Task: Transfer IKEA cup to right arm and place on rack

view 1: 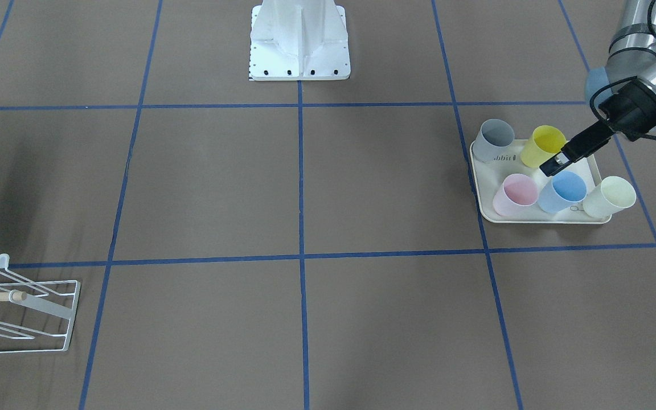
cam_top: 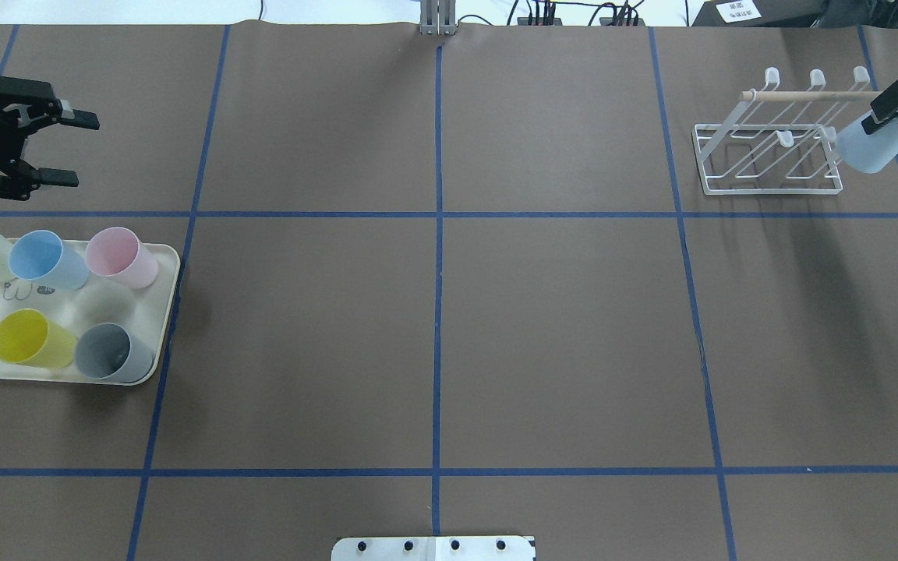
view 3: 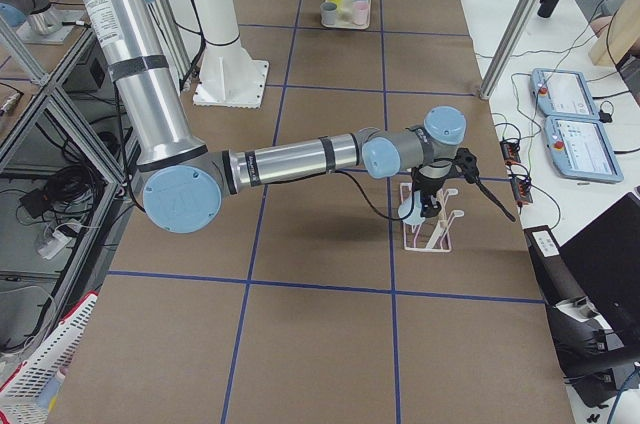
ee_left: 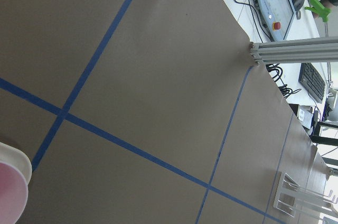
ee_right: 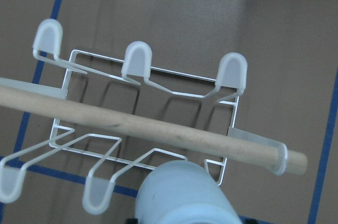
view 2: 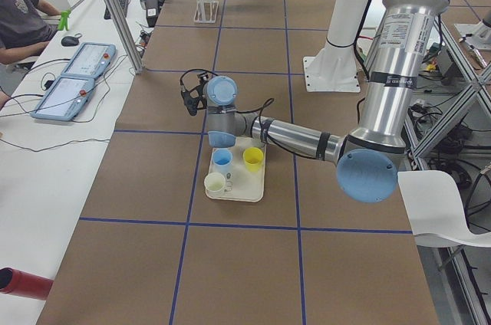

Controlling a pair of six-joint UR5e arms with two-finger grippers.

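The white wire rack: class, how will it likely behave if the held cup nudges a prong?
Probably light: the rack is thin open wire with one slim dowel, so the light blue cup could slide it across the smooth table. Likely stiff: its prongs stand evenly, unbent. It sits wide and flat, so should resist tipping.

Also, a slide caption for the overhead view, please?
Right tool holds pale blue cup at the rack; left tool open near the tray.
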